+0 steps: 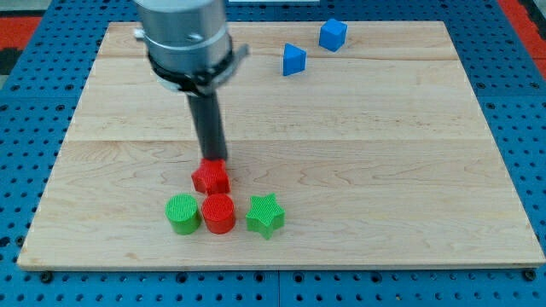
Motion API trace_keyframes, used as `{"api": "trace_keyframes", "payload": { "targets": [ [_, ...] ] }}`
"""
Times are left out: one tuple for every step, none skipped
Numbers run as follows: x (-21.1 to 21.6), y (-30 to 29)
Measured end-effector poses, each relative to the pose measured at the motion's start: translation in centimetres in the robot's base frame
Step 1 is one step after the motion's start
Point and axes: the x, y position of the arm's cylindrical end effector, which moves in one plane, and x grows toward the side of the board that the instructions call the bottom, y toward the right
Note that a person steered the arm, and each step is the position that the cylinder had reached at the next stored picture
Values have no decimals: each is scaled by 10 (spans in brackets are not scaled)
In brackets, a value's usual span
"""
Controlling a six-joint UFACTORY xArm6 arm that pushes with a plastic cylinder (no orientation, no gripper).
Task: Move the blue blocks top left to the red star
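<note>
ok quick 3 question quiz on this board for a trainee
1. True or false: my tip sits right at the red star.
2. How many blue blocks are there?
3. Which block lies between the green cylinder and the green star? A) red cylinder B) blue cube C) yellow block

Key:
1. True, at its top edge.
2. Two: the blue cube and the blue wedge-like block, at the view's top right.
3. A, the red cylinder.

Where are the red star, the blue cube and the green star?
red star (pixel 210 178), camera view, on its top face.
blue cube (pixel 333 34), camera view, on its front face.
green star (pixel 264 214), camera view, on its top face.
</note>
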Motion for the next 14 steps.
{"api": "trace_keyframes", "payload": {
  "targets": [
    [13, 19],
    [-48, 88],
    [-115, 203],
    [-178, 218],
    [-238, 225],
    [-273, 179],
    [-279, 128],
    [-296, 141],
    [-300, 140],
    [-299, 126],
    [-298, 49],
    [-279, -32],
    [-198, 19],
    [-123, 57]
  ]
}}
